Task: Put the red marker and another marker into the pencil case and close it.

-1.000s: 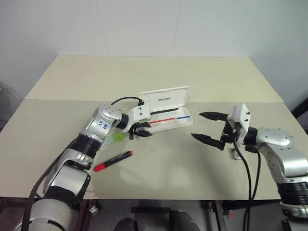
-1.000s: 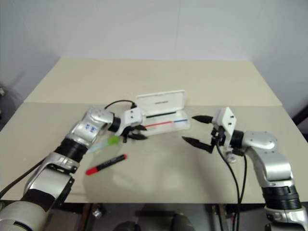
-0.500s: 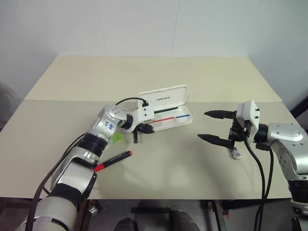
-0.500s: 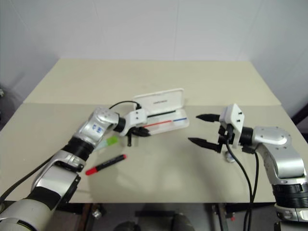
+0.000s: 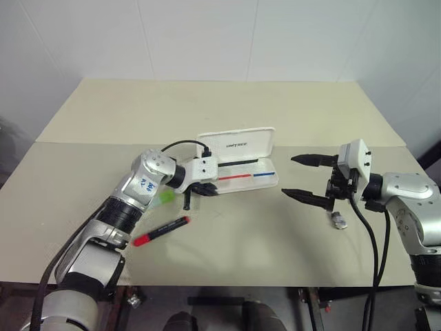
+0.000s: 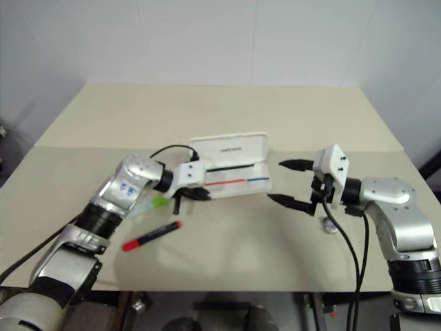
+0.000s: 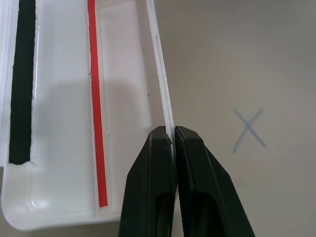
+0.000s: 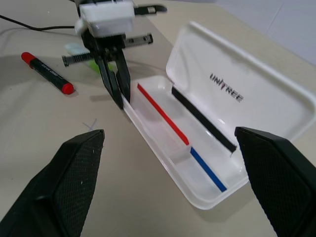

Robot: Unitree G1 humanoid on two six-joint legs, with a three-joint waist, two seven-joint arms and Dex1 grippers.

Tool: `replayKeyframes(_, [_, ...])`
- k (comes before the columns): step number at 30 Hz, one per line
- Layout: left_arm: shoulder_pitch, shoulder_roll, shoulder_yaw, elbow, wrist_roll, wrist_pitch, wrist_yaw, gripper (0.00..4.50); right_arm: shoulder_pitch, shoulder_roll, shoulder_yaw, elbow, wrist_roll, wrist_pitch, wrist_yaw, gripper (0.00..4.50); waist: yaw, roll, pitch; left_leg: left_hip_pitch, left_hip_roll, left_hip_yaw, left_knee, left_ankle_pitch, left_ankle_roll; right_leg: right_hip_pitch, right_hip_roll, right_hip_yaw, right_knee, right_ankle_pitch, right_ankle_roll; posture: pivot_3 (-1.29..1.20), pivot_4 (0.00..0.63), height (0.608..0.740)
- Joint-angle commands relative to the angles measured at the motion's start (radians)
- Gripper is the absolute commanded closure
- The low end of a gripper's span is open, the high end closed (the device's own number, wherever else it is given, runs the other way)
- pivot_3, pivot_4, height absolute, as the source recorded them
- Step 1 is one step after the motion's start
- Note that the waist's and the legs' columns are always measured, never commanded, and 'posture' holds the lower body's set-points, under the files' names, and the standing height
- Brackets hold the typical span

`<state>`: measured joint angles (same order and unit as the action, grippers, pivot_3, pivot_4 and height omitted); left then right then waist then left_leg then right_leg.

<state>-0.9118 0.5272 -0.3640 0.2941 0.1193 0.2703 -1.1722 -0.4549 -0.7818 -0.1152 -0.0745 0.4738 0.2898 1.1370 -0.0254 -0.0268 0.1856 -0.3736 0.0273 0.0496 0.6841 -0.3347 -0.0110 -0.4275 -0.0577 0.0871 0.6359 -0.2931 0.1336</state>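
Left gripper [image 7: 173, 143] jaws pinch pencil case [image 7: 59, 98] rim.

Highlighter [image 5: 165, 198] mostly hidden behind left arm, just left of left gripper [image 5: 195, 192]; the green cap end and part of the pale body show. Small grey object [image 5: 337, 219] on the table under right gripper [image 5: 298, 176]: too small to identify. Pencil case [image 7: 69, 98] cut off at the left wrist view's edges; lid out of frame.
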Motion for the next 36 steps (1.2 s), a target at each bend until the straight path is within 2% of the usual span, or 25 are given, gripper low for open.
replayKeyframes(1, [0.028, 0.012, 0.004, -0.141, -0.023, 0.021, -0.025, 4.47, -0.019, -0.001, -0.008, -0.010, 0.012, -0.002, 0.006, 0.00, 0.000, 0.000, 0.000, 0.000, 0.000, 0.000, 0.000, 0.000, 0.000, 0.000, 0.000, 0.000, 0.000, 0.000, 0.000, 0.00, 0.150, 0.740])
replayKeyframes(18, [0.184, 0.028, -0.054, -0.399, -0.028, 0.168, -0.054, 4.47, 0.102, -0.068, -0.095, -0.107, 0.061, 0.054, 0.014, 0.00, -0.001, 0.000, 0.000, 0.000, 0.000, 0.000, 0.000, 0.000, 0.000, 0.000, 0.000, 0.000, 0.001, 0.000, 0.000, 0.00, 0.150, 0.740])
replayKeyframes(28, [0.176, 0.021, -0.082, -0.359, -0.011, 0.158, -0.030, 4.47, 0.167, -0.065, -0.119, -0.168, 0.081, 0.071, -0.018, 0.00, -0.001, 0.000, 0.000, 0.002, -0.001, 0.000, 0.001, 0.000, 0.001, 0.001, 0.000, 0.001, -0.001, 0.000, 0.000, 0.00, 0.150, 0.740])
replayKeyframes(32, [0.169, 0.010, -0.084, -0.350, -0.012, 0.165, -0.022, 3.38, 0.168, -0.063, -0.115, -0.171, 0.082, 0.071, -0.017, 0.00, 0.000, 0.000, 0.000, 0.002, -0.001, 0.000, 0.001, 0.000, 0.001, 0.001, 0.000, 0.001, -0.001, 0.000, 0.000, 0.00, 0.150, 0.740])
replayKeyframes(36, [0.159, -0.006, -0.080, -0.360, -0.018, 0.175, -0.010, 1.99, 0.161, -0.058, -0.108, -0.168, 0.079, 0.070, -0.017, 0.00, 0.000, 0.000, 0.000, 0.002, -0.001, 0.000, 0.001, 0.000, 0.001, 0.001, 0.000, 0.001, -0.001, 0.000, 0.000, 0.00, 0.150, 0.740])
